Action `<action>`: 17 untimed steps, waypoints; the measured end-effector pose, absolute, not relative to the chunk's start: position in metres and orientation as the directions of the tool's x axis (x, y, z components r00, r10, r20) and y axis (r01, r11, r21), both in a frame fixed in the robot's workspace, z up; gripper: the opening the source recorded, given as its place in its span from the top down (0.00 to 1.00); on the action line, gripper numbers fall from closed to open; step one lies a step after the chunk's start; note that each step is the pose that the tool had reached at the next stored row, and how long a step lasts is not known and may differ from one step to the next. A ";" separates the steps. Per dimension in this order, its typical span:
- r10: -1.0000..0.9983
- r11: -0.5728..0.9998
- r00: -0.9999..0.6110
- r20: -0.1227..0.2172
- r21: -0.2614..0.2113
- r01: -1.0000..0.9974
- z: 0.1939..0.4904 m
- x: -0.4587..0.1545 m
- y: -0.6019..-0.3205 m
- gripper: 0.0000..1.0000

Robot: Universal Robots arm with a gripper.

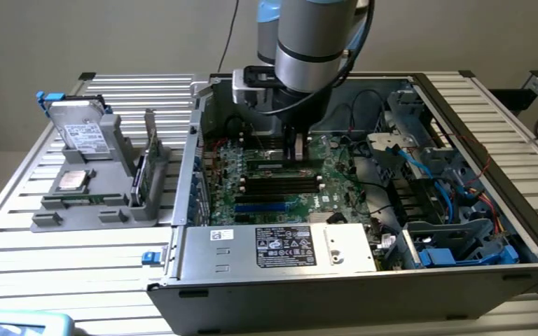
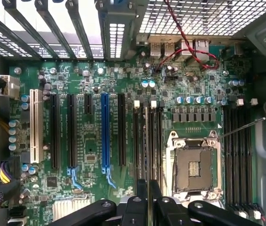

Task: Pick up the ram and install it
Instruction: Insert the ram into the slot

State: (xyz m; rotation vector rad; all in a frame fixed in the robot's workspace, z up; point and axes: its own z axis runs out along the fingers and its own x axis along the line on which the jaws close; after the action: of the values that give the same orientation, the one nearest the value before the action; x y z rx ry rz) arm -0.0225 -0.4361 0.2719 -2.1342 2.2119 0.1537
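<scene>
Ram [image 2: 147, 141] in pincer [image 2: 148, 184] grip inside open computer case [image 1: 344, 301], over motherboard [image 2: 90, 141]

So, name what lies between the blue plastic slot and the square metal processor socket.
Wrist view: a long black plastic slot, then a bank of narrow black memory slots.

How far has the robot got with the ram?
Picked up: the ram sits edge-on in the end effector. In hand: it is lined up with the slots beside the socket. Left: it isn't released, and I can't tell if it's seated.
</scene>
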 end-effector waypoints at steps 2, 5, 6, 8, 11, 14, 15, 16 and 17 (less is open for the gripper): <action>-0.993 0.034 -0.037 -0.115 0.027 -0.999 0.268 -0.022 -0.436 0.85; -0.993 0.034 -0.037 -0.115 0.027 -0.999 0.263 -0.022 -0.436 0.85; -0.993 0.034 -0.037 -0.115 0.027 -0.999 0.261 -0.022 -0.436 0.85; -0.993 0.034 -0.037 -0.115 0.027 -0.999 0.257 -0.022 -0.436 0.85; -0.993 0.034 -0.037 -0.115 0.027 -0.999 0.252 -0.022 -0.435 0.85; -0.993 0.034 -0.037 -0.115 0.027 -0.999 0.246 -0.022 -0.434 0.85; -0.993 0.034 -0.037 -0.115 0.027 -0.999 0.245 -0.022 -0.434 0.85; -0.993 0.034 -0.037 -0.115 0.027 -0.999 0.243 -0.022 -0.434 0.85; -0.993 0.034 -0.037 -0.115 0.027 -0.999 0.241 -0.022 -0.433 0.85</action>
State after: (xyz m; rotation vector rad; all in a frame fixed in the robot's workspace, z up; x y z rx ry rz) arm -0.0220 -0.4331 0.2409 -2.1342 2.2119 0.1537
